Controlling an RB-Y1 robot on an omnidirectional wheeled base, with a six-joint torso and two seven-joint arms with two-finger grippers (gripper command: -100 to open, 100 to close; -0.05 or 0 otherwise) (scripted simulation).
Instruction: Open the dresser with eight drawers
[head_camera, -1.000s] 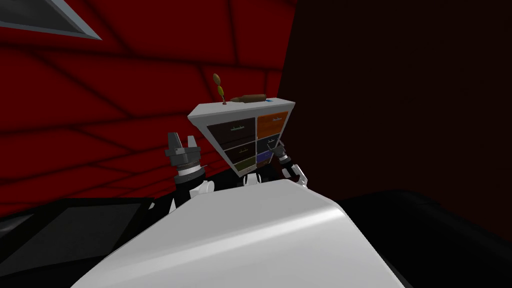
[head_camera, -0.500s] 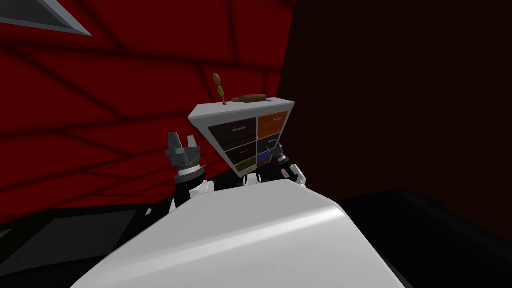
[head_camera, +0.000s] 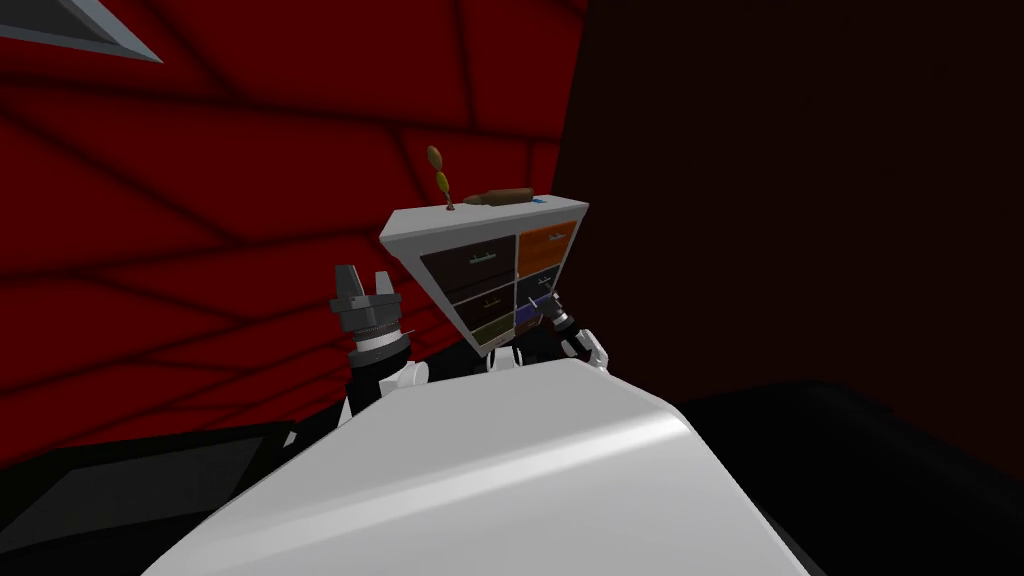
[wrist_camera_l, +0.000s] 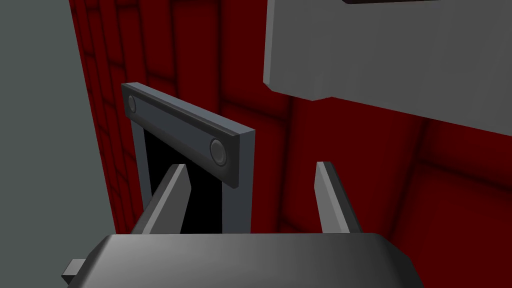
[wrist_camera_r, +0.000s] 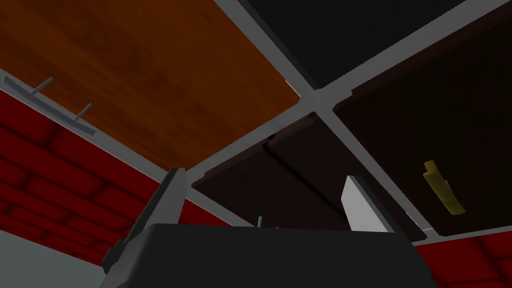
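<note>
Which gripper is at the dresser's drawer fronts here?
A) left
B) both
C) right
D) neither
C: the right gripper is open close up against the drawer fronts of the dresser, while the left gripper is raised and open off to the dresser's side, clear of it.

We face the dresser (head_camera: 470, 268) against the far wall (head_camera: 250, 200) — a long object (head_camera: 497, 197) lies on top, our left gripper (head_camera: 363, 279) left of it.
</note>
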